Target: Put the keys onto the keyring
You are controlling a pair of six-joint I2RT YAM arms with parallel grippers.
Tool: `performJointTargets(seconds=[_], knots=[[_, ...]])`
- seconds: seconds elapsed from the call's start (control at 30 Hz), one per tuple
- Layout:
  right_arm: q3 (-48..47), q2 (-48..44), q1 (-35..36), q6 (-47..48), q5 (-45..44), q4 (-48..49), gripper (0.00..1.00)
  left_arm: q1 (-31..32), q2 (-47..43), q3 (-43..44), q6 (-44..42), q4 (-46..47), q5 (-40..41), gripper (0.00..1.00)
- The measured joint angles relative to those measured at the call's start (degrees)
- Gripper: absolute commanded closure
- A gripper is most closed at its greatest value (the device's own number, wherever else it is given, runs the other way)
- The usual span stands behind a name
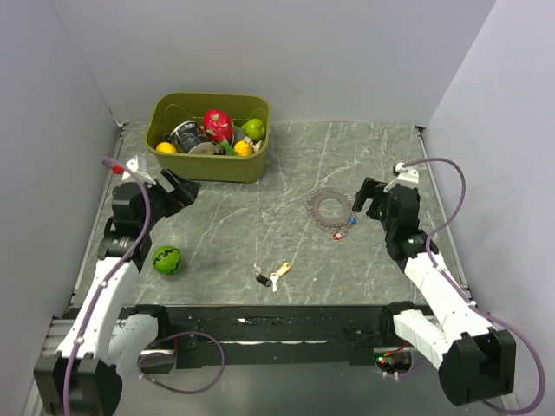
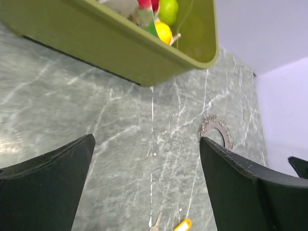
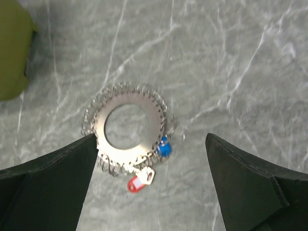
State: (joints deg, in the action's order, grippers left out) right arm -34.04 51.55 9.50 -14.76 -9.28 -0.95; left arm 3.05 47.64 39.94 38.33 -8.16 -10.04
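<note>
Grip state: the left fingers [image 2: 48, 183] stand spread wide with nothing between them, and the right fingers [image 3: 48, 187] likewise. Neither pair touches anything. Below the gap of the right pair lies the keyring [image 3: 154, 115], flat on the grey marbled worktop [image 3: 240, 57]. It is a broad metal disc with a round hole, fringed by wire loops, with a blue tag [image 3: 164, 148] and a red tag [image 3: 134, 183] at its rim. In the top view the right fingers sit just to the right of the keyring. The left fingers hang over bare worktop at the left, just in front of an olive-green bin [image 1: 208, 166] holding toy fruit. The keys [image 1: 272, 276] lie loose together near the worktop's front centre — one black-headed, one yellow-headed, a pale one between — well apart from the keyring and from both pairs of fingers. A green striped ball [image 1: 166, 259] rests beside the left arm.
</note>
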Motion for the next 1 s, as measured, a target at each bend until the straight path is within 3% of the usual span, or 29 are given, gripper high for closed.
performJointTargets(seconds=[0.27,0.6,1.0], knots=[[-5.55,5.40,0.52,-0.63,4.46,-6.56,0.00,2.82,12.90,1.88,-0.04,1.44,-3.56,0.04],[-11.32,17.14,10.51,-0.68,3.93,-11.15,0.00,21.44,27.41,13.57,-2.23,-3.34,2.38,0.03],[-17.40,35.06,13.64,-2.34,3.15,-14.69,0.00,33.31,33.66,11.06,-2.73,-4.79,2.25,0.03]])
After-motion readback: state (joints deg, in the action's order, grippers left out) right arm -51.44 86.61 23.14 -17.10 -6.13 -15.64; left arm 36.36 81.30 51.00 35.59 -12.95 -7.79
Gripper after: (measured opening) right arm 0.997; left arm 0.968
